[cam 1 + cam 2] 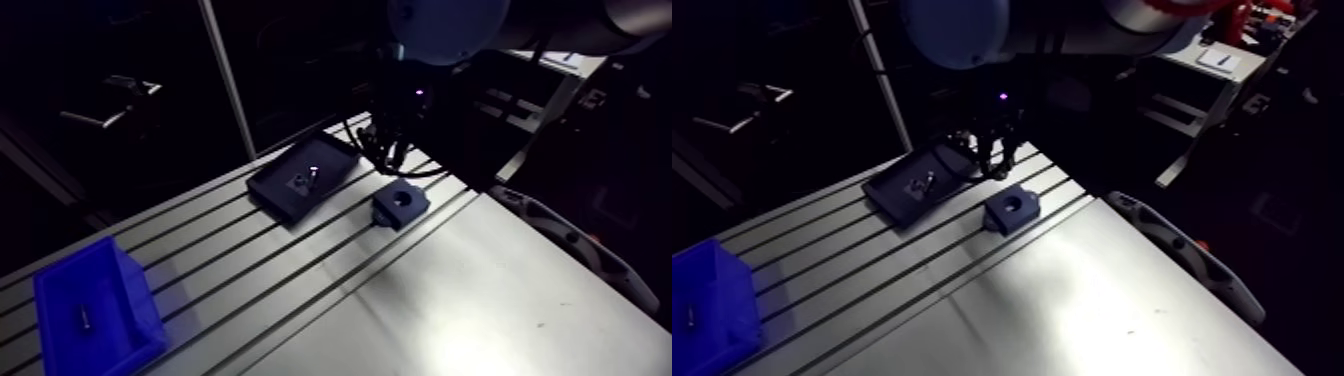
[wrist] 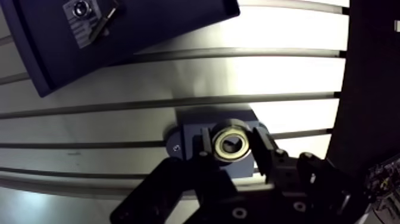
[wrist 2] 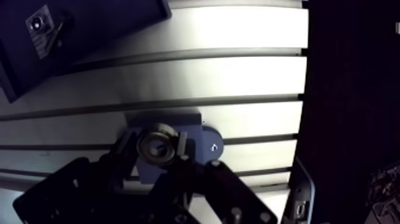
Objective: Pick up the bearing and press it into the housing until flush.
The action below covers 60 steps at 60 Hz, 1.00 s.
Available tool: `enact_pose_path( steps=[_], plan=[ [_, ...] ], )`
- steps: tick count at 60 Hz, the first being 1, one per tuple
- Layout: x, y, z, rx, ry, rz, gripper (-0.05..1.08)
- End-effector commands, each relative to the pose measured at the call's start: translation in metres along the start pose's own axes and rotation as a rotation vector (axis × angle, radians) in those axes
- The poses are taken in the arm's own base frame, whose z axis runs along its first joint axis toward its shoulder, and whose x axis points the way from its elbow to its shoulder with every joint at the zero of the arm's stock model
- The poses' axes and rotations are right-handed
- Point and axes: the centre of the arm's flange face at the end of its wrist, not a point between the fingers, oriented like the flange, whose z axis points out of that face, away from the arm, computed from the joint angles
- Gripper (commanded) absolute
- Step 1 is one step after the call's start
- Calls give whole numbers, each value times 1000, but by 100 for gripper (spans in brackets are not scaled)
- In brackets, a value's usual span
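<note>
Tool [image 2: 233, 146]: clamped on bearing [image 2: 230, 142], fingers pinching its rim.
Bearing: held directly over housing [image 2: 189, 136], apparently lined up for pressing.
Housing: flat on surface [image 2: 178, 77], bore upward.

No wording can be read. The dark blue block-shaped housing [image 2: 187, 134] bears one small pale mark [image 2: 175, 148] on its rounded tab, beside the silvery ring bearing [image 2: 231, 142], too small to make out. Beyond the housing, a pale grey card [image 2: 86, 30] in the dark flat tray [image 2: 149, 30] shows fine, illegible markings.
</note>
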Motion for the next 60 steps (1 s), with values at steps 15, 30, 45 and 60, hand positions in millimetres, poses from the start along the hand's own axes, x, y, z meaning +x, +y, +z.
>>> enact_pose_path(
  steps=[15,30,45,60],
  plan=[
    [-19,6,11,4,-5,29,62],
    [-22,3,17,0,2,28,62],
    [-26,4,23,8,-8,32,62],
    [-30,1,29,16,-20,33,62]
  ],
)
